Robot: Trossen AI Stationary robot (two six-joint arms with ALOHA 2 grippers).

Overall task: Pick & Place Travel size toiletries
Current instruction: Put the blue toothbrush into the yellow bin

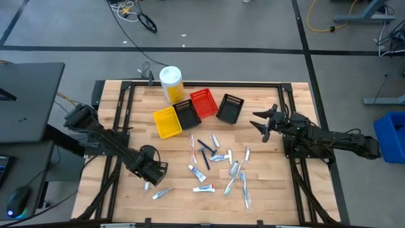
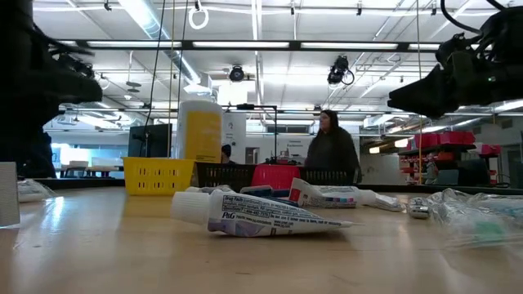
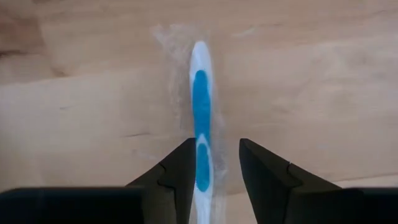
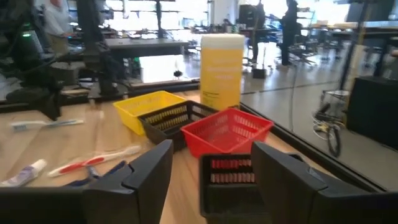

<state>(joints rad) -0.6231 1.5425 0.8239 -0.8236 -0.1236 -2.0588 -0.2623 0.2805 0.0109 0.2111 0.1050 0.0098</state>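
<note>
At the left of the wooden counter [image 1: 266, 196] we see the left gripper [image 1: 150, 167] lowered near the front edge, its fingers [image 3: 177, 171] spread with a blue-and-white toothbrush [image 3: 200, 124] in clear wrap lying flat between them; the handle runs up the gap, but we cannot tell whether either finger touches it. Just beside that gripper in the high view lies a small white tube [image 1: 162, 192]. Moving right, the rest of the travel size toiletries [image 1: 218, 166] are scattered across the middle of the counter: a red-and-white toothbrush [image 1: 192, 146], dark blue sticks [image 1: 204, 149], more white tubes and clear-wrapped brushes, all loose on the wood and outside the baskets. In the low view one white tube [image 2: 261, 214] lies on its side nearest the camera. Behind the scatter, toward the far edge, a yellow basket [image 1: 167, 121], a black basket [image 1: 188, 113], a red basket [image 1: 204, 103] and a second black basket [image 1: 230, 108] stand in a row, with a yellow canister [image 1: 171, 83] capped in white just behind the first two. At the right, the right gripper [image 1: 264, 123] hangs above the counter beside the last black basket, its fingers [image 4: 147, 171] wide apart and holding nothing. A person [image 2: 331, 150] stands in the room beyond the counter.
</note>
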